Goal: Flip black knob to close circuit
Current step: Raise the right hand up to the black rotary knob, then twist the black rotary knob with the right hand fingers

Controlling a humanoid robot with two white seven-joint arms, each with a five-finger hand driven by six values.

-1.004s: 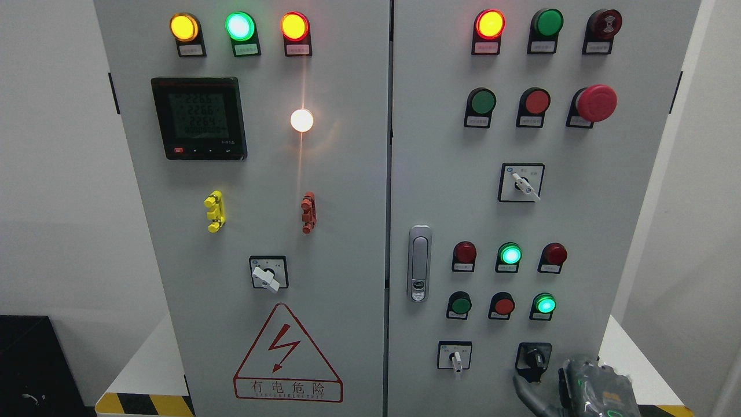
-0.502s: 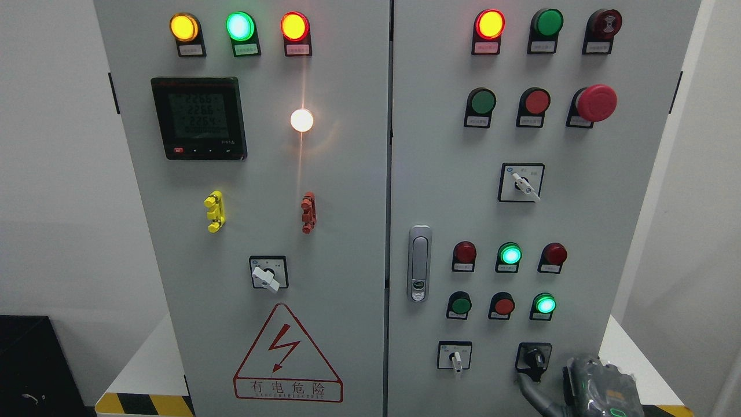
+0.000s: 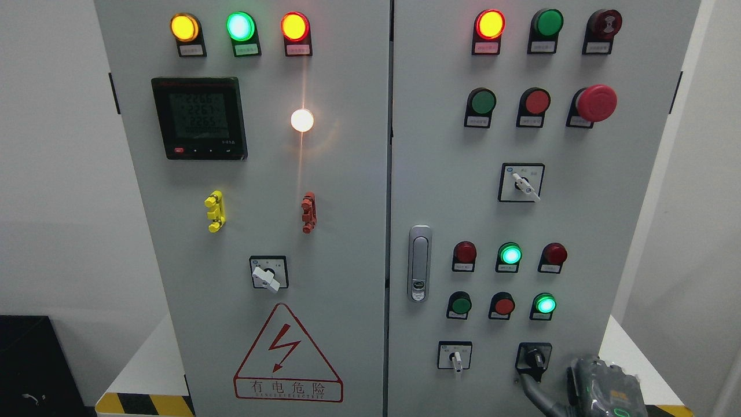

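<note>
In the head view, the black knob [image 3: 534, 358] sat low on the right door of the grey cabinet [image 3: 359, 231], in the bottom row, to the right of a small white switch [image 3: 455, 358] and below a lit green lamp [image 3: 544, 303]. Its grip bar stood nearly upright in a black square plate. The knob looked like hard plastic, small and stiff, fixed on a shaft, so it would not bend or break easily. It would probably turn with a firm click against a spring, and its smooth sides could slip under a weak pinch. In my judgement the best hold was on the two flat sides of the raised bar, thumb on one side and a finger on the other.

The right robot hand [image 3: 602, 391] came in at the lower right corner, just beside the knob and below it. One grey finger [image 3: 535, 389] reached up, and its tip was touching or almost touching the lower edge of the knob. The fingers appeared loosely spread and held nothing. The left robot hand was not visible.
</note>
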